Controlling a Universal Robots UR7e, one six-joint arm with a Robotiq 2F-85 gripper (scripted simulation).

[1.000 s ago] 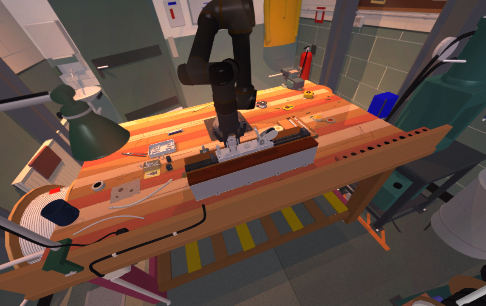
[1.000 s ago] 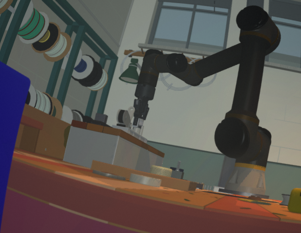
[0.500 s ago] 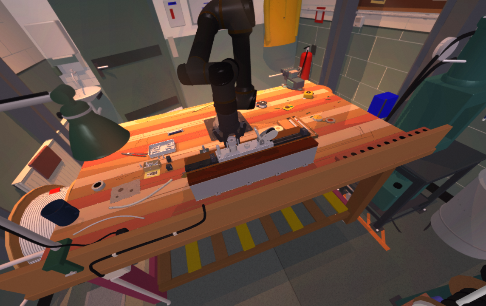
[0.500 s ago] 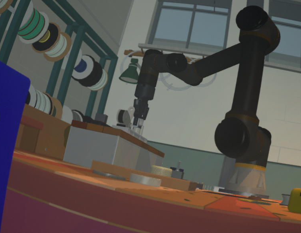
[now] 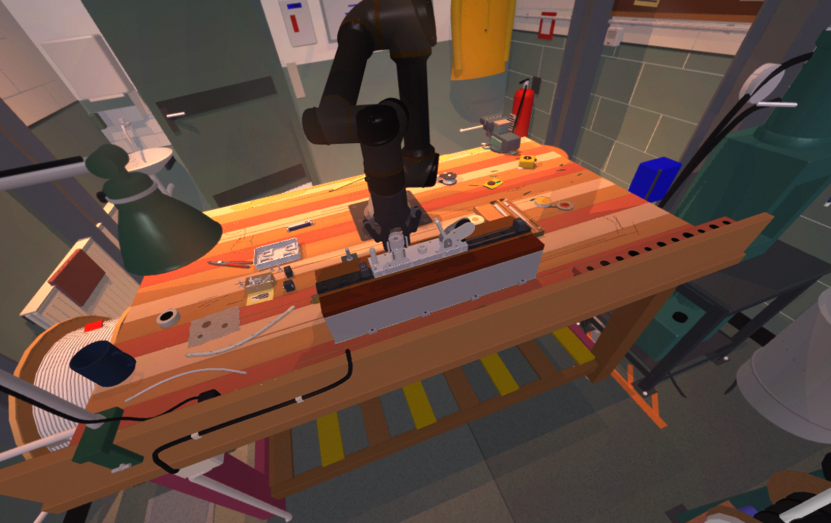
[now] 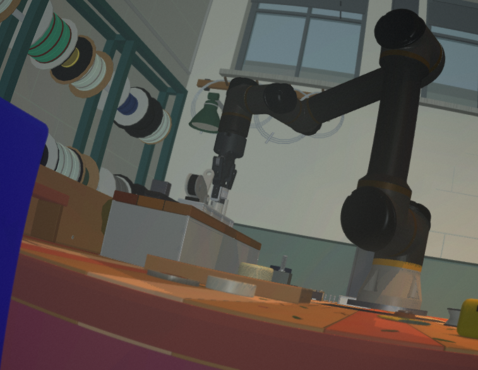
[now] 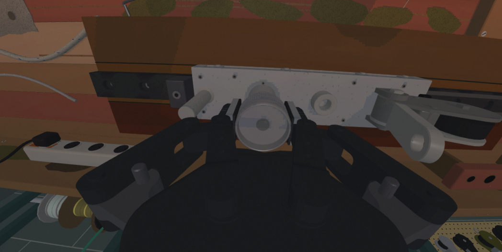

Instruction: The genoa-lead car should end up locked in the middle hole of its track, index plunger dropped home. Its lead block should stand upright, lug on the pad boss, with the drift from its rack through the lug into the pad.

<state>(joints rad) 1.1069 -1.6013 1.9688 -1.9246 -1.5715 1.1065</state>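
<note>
My gripper (image 7: pixel 262 118) points straight down over the pale grey genoa-lead car (image 7: pixel 309 90), which sits on the black track (image 7: pixel 133 85) atop the wood-capped fixture block (image 5: pixel 432 280). The car's knurled index plunger knob (image 7: pixel 262 124) stands up from its left half. A short grey handle peg (image 7: pixel 195 104) sticks out at the car's left end, and the pad boss (image 7: pixel 325 102) with its hole lies to the right of the knob. The lead block (image 7: pixel 421 124) lies tipped over at the car's right end, its lug hole off the boss. My gripper is closed around the plunger knob.
The fixture block's wooden cap (image 7: pixel 281 43) runs along the far side of the track. A rack board (image 5: pixel 510 211) lies behind the fixture's right end. A power strip (image 7: pixel 80 148), loose cords (image 5: pixel 243 338), a sandpaper sheet (image 5: pixel 214 325) and small parts litter the bench to the left.
</note>
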